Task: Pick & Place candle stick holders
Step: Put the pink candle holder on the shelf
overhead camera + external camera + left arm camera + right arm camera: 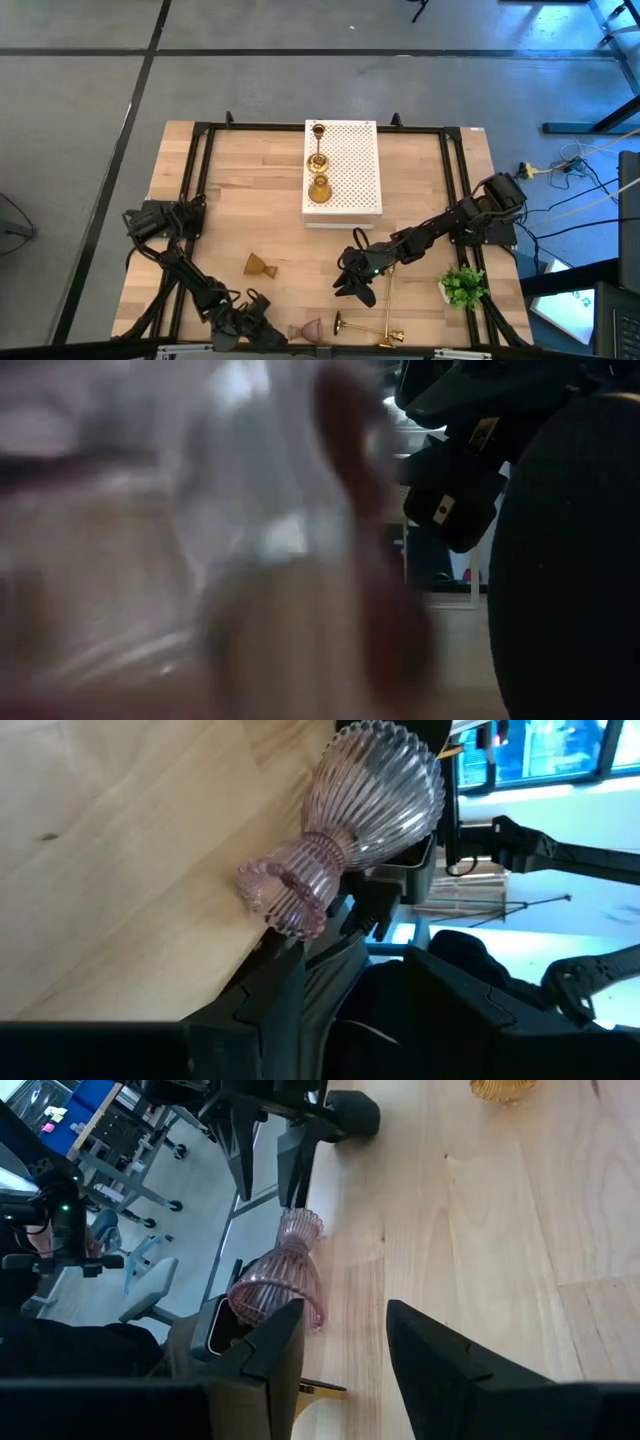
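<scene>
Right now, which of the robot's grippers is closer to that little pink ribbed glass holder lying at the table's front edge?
The left. The left gripper sits right beside the pink glass holder, empty; the right gripper hovers farther back toward the table's middle, also empty.

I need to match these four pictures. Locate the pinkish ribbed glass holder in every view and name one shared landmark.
High view: pink glass holder lies at the table's near edge, just right of the left gripper.
Low view: only a close blur; I cannot tell it there.
Left wrist view: centre, large.
Right wrist view: left of centre, at the table edge.
Shared landmark: the amber glass holder, also in the right wrist view.
</scene>
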Controlling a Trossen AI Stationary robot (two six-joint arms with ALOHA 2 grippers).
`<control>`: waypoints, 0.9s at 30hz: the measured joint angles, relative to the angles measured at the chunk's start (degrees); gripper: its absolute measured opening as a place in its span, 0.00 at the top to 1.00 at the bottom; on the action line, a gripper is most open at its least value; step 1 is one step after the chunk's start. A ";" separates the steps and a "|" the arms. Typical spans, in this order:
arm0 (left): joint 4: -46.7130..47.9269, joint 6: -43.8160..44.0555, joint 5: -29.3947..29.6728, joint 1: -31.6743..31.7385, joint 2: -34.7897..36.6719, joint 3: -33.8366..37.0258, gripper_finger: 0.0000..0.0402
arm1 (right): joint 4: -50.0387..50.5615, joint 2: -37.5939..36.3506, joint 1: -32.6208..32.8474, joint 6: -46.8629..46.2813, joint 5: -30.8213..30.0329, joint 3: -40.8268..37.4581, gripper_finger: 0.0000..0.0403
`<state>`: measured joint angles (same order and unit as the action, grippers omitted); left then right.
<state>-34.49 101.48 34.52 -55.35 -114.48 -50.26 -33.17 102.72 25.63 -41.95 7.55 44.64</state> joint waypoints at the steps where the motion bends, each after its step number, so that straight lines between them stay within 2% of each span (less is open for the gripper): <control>1: 0.74 0.28 0.04 0.15 0.00 -0.24 0.59 | 0.00 0.00 0.00 0.00 0.00 0.00 0.64; 11: 2.41 1.11 -0.89 2.26 -0.17 -0.33 0.59 | 0.34 0.00 0.02 0.42 0.02 0.00 0.64; 16: 2.17 1.63 -4.29 3.84 -1.92 -1.58 0.59 | 0.42 0.00 0.02 0.42 0.02 0.00 0.64; 21: 1.10 -1.90 -8.75 5.55 -4.51 -4.81 0.59 | 0.53 0.00 0.02 0.41 -0.07 0.00 0.64; 27: 0.97 -7.45 -7.29 7.31 -5.16 -6.12 0.59 | 0.85 0.00 0.03 0.42 -0.46 0.00 0.64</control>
<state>-33.52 94.03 27.23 -48.04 -119.63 -56.38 -32.32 102.72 25.65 -41.54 7.09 44.64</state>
